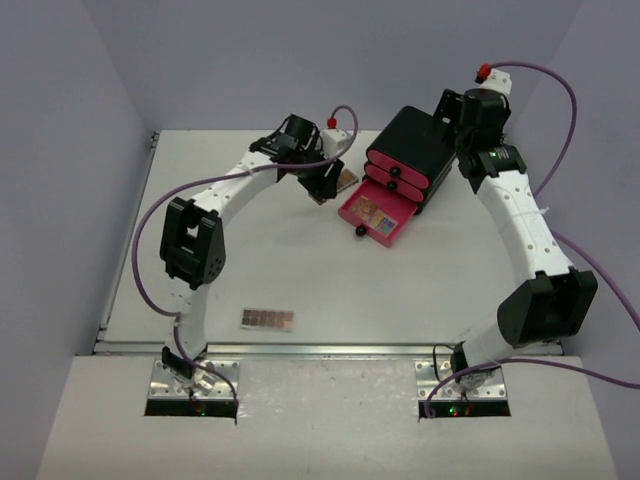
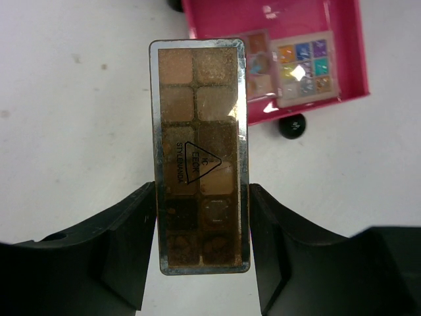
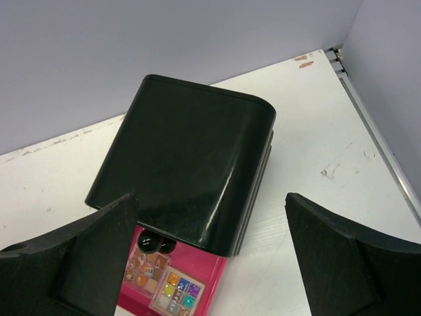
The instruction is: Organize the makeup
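Left end effector (image 2: 202,210) grips flat rectangular brown palette (image 2: 199,131); right end effector (image 3: 209,217) wide apart

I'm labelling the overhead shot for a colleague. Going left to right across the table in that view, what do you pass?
Loose brown palette lying flat → held palette, gripped by the left hand → open pink drawer → black box.

Plain lavender-grey walls (image 1: 300,60) closed in a white desk (image 1: 300,270) on three sides; a metal strip (image 1: 330,350) edged its near side, under even light.
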You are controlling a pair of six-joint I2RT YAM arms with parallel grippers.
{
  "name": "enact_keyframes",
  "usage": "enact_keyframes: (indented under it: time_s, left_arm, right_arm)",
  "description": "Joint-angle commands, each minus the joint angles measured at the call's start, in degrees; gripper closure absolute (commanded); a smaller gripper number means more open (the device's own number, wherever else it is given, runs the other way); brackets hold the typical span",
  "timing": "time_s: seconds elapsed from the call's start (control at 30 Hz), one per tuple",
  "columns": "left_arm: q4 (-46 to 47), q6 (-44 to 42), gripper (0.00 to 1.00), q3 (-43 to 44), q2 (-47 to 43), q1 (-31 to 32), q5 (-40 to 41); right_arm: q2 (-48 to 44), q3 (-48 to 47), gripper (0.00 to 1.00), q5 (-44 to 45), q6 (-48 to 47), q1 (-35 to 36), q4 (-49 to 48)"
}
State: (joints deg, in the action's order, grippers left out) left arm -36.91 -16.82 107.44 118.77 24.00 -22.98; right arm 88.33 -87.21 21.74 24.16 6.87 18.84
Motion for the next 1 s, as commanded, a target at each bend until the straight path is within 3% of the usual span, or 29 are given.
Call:
enact_keyframes:
  time_s: [0.0, 0.4, 0.63, 0.97]
  left_arm:
    - [-1.82, -2.08, 1.0, 2.33, 0.75, 5.02, 0.32]
    - [-2.03, 3.64, 1.0, 12.85, 12.77, 12.73, 6.25]
    - [0.25, 5.96, 1.0, 11.33, 12.3, 12.74, 9.82]
    - [3.25, 11.63, 1.0, 17.8, 19.47, 13.44, 14.27]
  right_arm:
    - [-2.2, 1.42, 0.08, -1.69, 0.27, -0.28, -2.43]
    - [-5.54, 4.73, 0.08, -5.07, 0.94, -0.28, 0.32]
    - [-7.14, 6.14, 0.08, -3.47, -1.94, -0.28, 0.24]
    - [-7.83, 6.7, 0.06, 1.02, -7.4, -0.28, 0.23]
